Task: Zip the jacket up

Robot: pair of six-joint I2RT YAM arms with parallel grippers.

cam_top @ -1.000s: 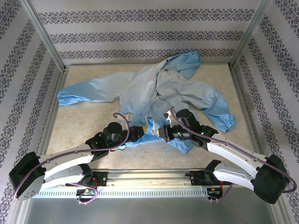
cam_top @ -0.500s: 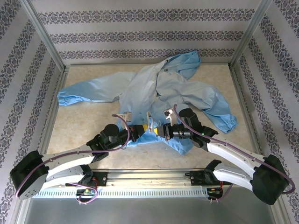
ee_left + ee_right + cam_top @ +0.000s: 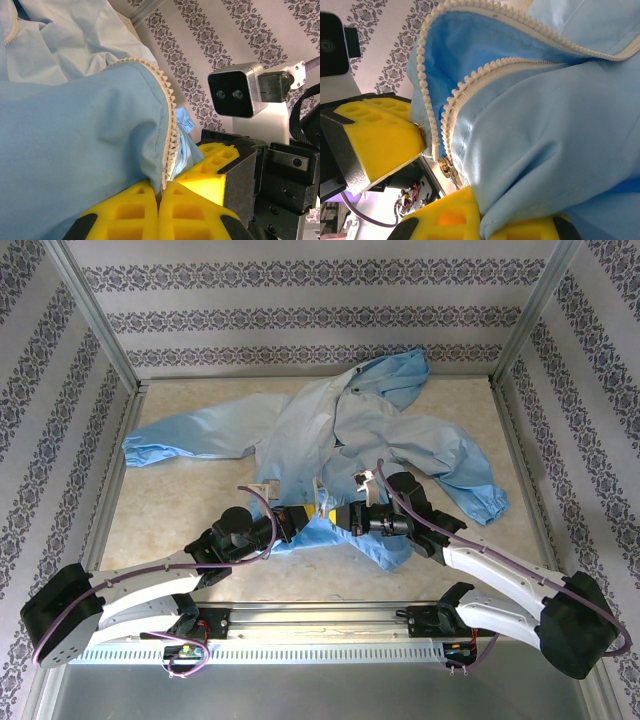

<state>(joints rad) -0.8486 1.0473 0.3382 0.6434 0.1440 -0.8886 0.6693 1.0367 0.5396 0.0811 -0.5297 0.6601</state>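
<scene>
The light-blue jacket point(image 3: 340, 430) lies spread across the table, with its lower hem lifted between the two arms. My left gripper point(image 3: 303, 513) is shut on the hem right at the pale zipper strip point(image 3: 170, 120), which runs up from its yellow fingertips point(image 3: 161, 187). My right gripper point(image 3: 338, 517) is shut on a fold of jacket fabric point(image 3: 485, 220) beside the other row of zipper teeth point(image 3: 470, 85). A small metal slider point(image 3: 447, 167) hangs at the bottom of those teeth, just off the right gripper's finger. The two grippers face each other, almost touching.
One sleeve point(image 3: 190, 440) stretches to the left and the other sleeve point(image 3: 470, 480) to the right, ending in an elastic cuff. The hood point(image 3: 400, 375) lies at the back. Metal frame rails point(image 3: 120, 490) and patterned walls border the table.
Both grippers keep their hold on the hem. The right wrist has shifted slightly back and to the right, and the left forearm has settled a little; the hem stays lifted between them.
</scene>
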